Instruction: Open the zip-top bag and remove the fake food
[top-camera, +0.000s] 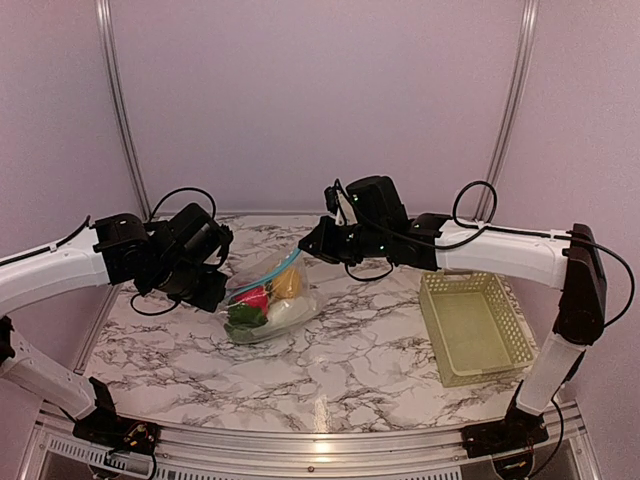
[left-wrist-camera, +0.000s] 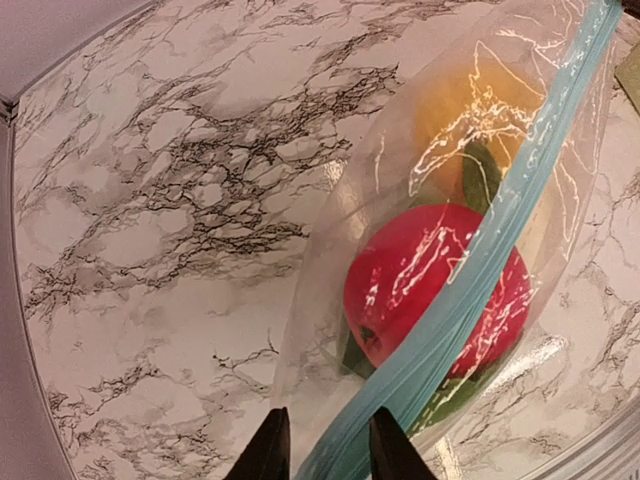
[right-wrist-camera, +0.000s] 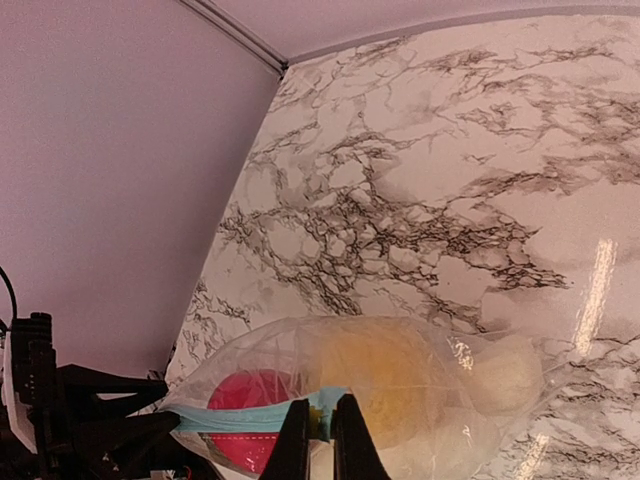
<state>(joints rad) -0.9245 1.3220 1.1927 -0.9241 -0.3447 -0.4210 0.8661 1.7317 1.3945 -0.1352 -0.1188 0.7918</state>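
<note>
Gripping the zip-top bag (top-camera: 268, 296) by its blue zipper strip (left-wrist-camera: 480, 270): left claw (left-wrist-camera: 325, 450) part open around one end, right claw (right-wrist-camera: 322, 440) pinched tight at the other. Sitting mid-worktop (top-camera: 360, 350), fake food (left-wrist-camera: 430, 290) inside. Can't tell whether seal has split. Pull lips apart evenly, stay low, don't tear film. Glossy marbled worktop, glare. Lilac walls. Lattice basket (top-camera: 475, 325) to the right.

Pale lilac wall panels (top-camera: 320, 100) close the back and sides, joined by silver metal posts (top-camera: 118, 100) at 11 and 1 o'clock. A glossy white table (top-camera: 380, 350) with grey marble veining spreads toward 6 o'clock, catching streaks of light (right-wrist-camera: 597, 285).
</note>
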